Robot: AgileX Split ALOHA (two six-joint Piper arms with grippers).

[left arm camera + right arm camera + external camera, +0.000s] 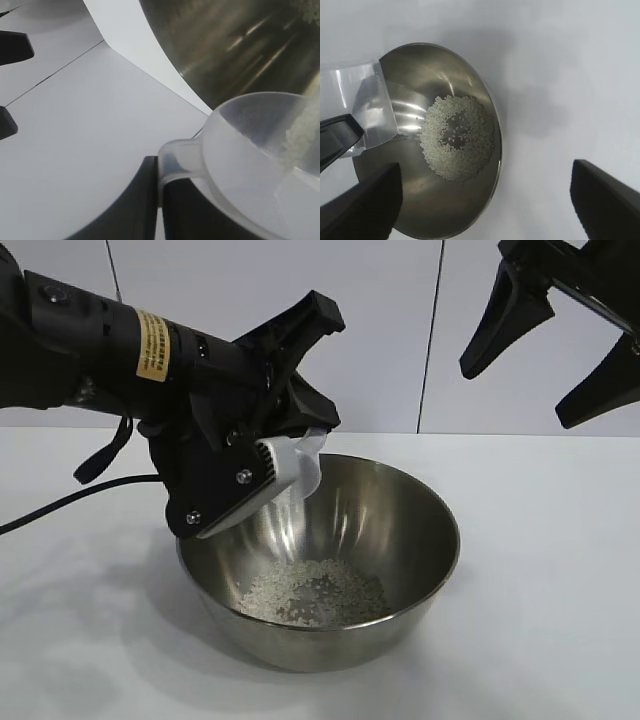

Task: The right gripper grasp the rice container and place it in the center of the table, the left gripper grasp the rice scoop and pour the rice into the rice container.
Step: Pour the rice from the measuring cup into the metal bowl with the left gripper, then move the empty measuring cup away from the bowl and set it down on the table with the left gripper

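Exterior view: the rice container (320,570), a wide shiny steel bowl, stands upright on the white table (540,620) near the middle of the picture. A loose ring of rice (315,593) lies on its bottom, thinner at the centre where bare steel shows through. Over the bowl's rim on the left arm's side hangs the rice scoop (295,472), a clear plastic cup tipped steeply so its mouth faces down into the bowl; a thin pale streak runs from its lip toward the grains below. The left gripper (262,472) is clamped tight on the scoop's handle, its black body angled downward with a yellow label on the arm behind it.

In the left wrist view the scoop (250,165) fills the near corner, its handle pinched between the dark fingers (135,210), a few grains (302,132) at its lip, the bowl's steel wall (240,45) beyond.

The right gripper (560,350) hangs raised above and to the side of the bowl, well apart from it, fingers spread wide and holding nothing. Its wrist view looks down into the bowl (445,200), with the scoop (365,110) over the rim.
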